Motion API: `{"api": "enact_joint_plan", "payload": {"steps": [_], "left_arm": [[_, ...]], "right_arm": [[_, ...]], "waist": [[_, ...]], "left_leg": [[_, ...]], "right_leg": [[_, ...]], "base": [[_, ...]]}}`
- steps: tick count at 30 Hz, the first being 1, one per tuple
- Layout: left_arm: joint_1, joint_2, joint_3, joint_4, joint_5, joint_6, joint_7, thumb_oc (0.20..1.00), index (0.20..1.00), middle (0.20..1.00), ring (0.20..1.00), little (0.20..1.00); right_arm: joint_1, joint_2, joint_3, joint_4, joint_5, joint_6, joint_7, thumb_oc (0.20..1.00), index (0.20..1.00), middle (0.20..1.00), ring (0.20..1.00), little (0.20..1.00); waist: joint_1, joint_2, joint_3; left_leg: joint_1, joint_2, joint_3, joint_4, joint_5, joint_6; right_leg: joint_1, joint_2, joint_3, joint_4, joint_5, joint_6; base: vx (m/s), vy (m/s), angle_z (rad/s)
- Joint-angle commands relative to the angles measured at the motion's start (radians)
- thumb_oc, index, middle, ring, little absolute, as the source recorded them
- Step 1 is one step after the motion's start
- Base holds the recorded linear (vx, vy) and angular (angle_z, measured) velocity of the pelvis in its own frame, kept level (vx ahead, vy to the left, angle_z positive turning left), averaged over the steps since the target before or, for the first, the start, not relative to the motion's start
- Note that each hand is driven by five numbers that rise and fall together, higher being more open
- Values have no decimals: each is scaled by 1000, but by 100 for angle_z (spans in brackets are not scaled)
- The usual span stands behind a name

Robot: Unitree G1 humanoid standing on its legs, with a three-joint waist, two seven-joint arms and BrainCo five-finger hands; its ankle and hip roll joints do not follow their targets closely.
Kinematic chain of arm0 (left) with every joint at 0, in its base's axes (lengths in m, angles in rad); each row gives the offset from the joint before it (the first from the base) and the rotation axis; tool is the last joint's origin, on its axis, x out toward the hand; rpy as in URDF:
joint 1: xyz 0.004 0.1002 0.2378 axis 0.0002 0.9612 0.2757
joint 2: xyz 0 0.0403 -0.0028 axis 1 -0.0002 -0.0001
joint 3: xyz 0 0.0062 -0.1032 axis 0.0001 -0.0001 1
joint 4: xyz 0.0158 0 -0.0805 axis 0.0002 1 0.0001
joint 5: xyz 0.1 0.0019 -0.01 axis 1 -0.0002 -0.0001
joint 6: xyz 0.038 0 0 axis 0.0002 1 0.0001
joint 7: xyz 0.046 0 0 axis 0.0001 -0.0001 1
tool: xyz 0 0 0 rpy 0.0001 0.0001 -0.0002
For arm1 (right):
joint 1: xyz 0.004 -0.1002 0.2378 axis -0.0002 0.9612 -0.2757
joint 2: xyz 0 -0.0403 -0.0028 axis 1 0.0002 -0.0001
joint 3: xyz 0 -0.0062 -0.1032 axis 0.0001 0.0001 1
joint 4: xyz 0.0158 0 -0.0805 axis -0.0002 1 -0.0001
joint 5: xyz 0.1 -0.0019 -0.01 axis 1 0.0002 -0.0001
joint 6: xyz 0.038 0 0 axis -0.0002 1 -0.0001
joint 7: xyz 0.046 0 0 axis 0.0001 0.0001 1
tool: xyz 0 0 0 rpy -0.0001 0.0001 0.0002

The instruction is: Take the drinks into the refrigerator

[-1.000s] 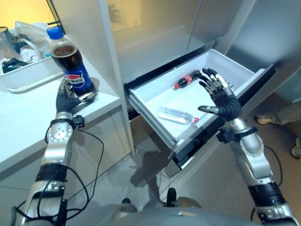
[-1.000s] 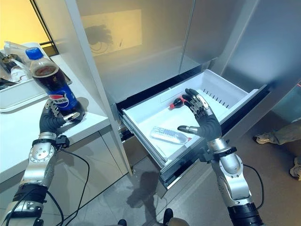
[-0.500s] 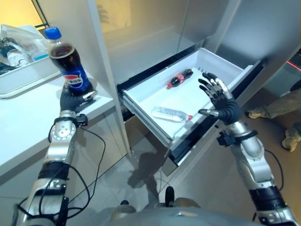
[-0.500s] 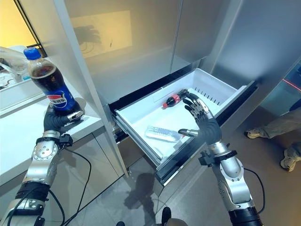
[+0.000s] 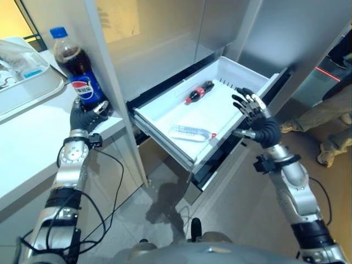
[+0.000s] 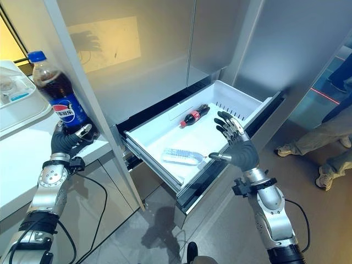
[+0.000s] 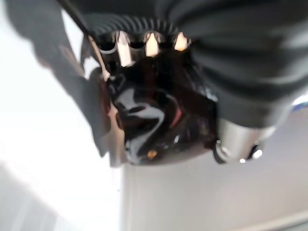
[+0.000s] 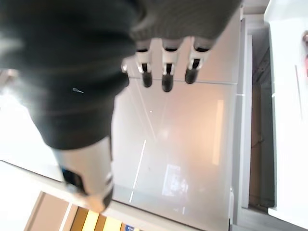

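Observation:
A big cola bottle (image 5: pixel 77 69) with a blue cap and blue label stands on the white counter (image 5: pixel 33 137) at the left. My left hand (image 5: pixel 85 115) is shut round its base; the left wrist view shows the dark bottle bottom (image 7: pixel 154 120) inside the curled fingers. The white refrigerator drawer (image 5: pixel 165 124) is pulled out in the middle. A small cola bottle with a red label (image 5: pixel 198 92) lies at its back, and a clear water bottle (image 5: pixel 190 133) lies nearer its front. My right hand (image 5: pixel 258 121) hovers open over the drawer's right front corner, fingers spread.
A white tray (image 5: pixel 27 93) with clear items sits at the counter's back left. Tall grey refrigerator doors (image 6: pixel 165 49) rise behind the drawer. A person's legs and shoes (image 6: pixel 324 159) stand on the floor at the right.
The camera has swung, shifting the whole scene left and up. My right hand has drawn back from over the drawer's inside to its right front corner. The left hand has just closed round the bottle.

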Motion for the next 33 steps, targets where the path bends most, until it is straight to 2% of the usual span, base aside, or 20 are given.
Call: {"api": "enact_joint_plan", "payload": {"steps": [1,11,16,17,18,20,21,22,23,26,30,31,33], "left_arm": [[-97,-24,-17,-28,-63,-68,-40,200,200,200,200,200],[131,-95,89,-376,-179,-116,-157,200,200,200,200,200],[216,-120,116,-498,-214,-118,-228,200,200,200,200,200],[250,-133,120,-553,-246,-118,-274,200,200,200,200,200],[252,-133,120,-554,-247,-117,-275,200,200,200,200,200],[299,-145,118,-620,-295,-107,-334,200,200,200,200,200],[301,-145,118,-621,-295,-106,-335,200,200,200,200,200],[324,-143,118,-660,-326,-98,-376,200,200,200,200,200],[326,-143,119,-660,-327,-98,-377,200,200,200,200,200],[350,-131,108,-696,-350,-84,-419,200,200,200,200,200],[375,-78,87,-746,-362,-68,-489,200,200,200,200,200],[374,-31,50,-757,-366,-60,-533,200,200,200,200,200],[373,-10,31,-759,-364,-58,-546,200,200,200,200,200]], "right_arm": [[-21,-10,-63,-109,35,-44,2,1000,1000,1000,1000,1000],[-10,11,-114,-61,18,-45,-3,1000,1000,1000,1000,1000],[-6,8,-133,-51,17,-45,12,1000,1000,1000,1000,1000],[-7,7,-140,-40,17,-43,18,1000,1000,1000,1000,1000],[-6,6,-140,-39,17,-43,18,1000,1000,1000,1000,1000],[-7,-1,-145,-25,25,-37,30,1000,1000,1000,1000,1000],[-7,-1,-145,-24,25,-37,31,1000,1000,1000,1000,1000],[-9,-8,-145,-15,35,-32,42,1000,1000,1000,1000,1000],[-9,-8,-144,-14,35,-32,43,1000,1000,1000,1000,1000],[-17,-29,-141,5,74,-15,74,1000,1000,1000,1000,1000],[-41,-78,-120,36,153,19,129,1000,1000,1000,1000,1000],[-76,-125,-72,73,217,50,167,1000,1000,1000,1000,1000],[-90,-150,-56,82,236,60,181,1000,1000,1000,1000,1000]], "waist": [[-27,30,11],[13,12,14],[27,6,20],[37,3,22],[36,5,20],[49,0,24],[48,2,22],[56,-3,23],[55,-1,21],[67,-9,24],[79,-14,20],[88,-19,17],[89,-22,17]], "left_leg": [[33,-48,-15,3,-102,91],[22,-50,-34,1,-99,89],[10,-51,-49,1,-85,90],[8,-53,-58,1,-84,91],[13,-51,-60,1,-95,91],[4,-53,-69,1,-81,91],[9,-51,-71,1,-92,91],[2,-53,-74,1,-80,90],[7,-51,-76,1,-91,90],[0,-53,-84,1,-77,89],[5,-49,-96,1,-86,87],[5,-49,-100,1,-82,84],[4,-49,-101,1,-81,82]], "right_leg": [[-3,-46,-17,136,-91,77],[26,-52,-35,95,-81,69],[30,-58,-49,88,-72,63],[35,-60,-56,86,-72,61],[40,-58,-57,86,-82,63],[41,-64,-69,84,-72,59],[46,-62,-69,84,-82,61],[45,-66,-75,82,-71,58],[50,-64,-75,82,-81,61],[51,-69,-88,80,-70,57],[64,-69,-99,81,-82,57],[67,-70,-104,80,-80,57],[69,-71,-107,80,-80,56]], "base": [[0,0,0],[-4,-12,-2],[-37,-28,4],[20,-17,7],[-23,-32,9],[-11,-20,12],[-4,-23,14],[34,-12,13],[-54,-45,14],[-15,-25,10],[11,-35,15],[-10,-28,20],[-7,-17,5]]}}
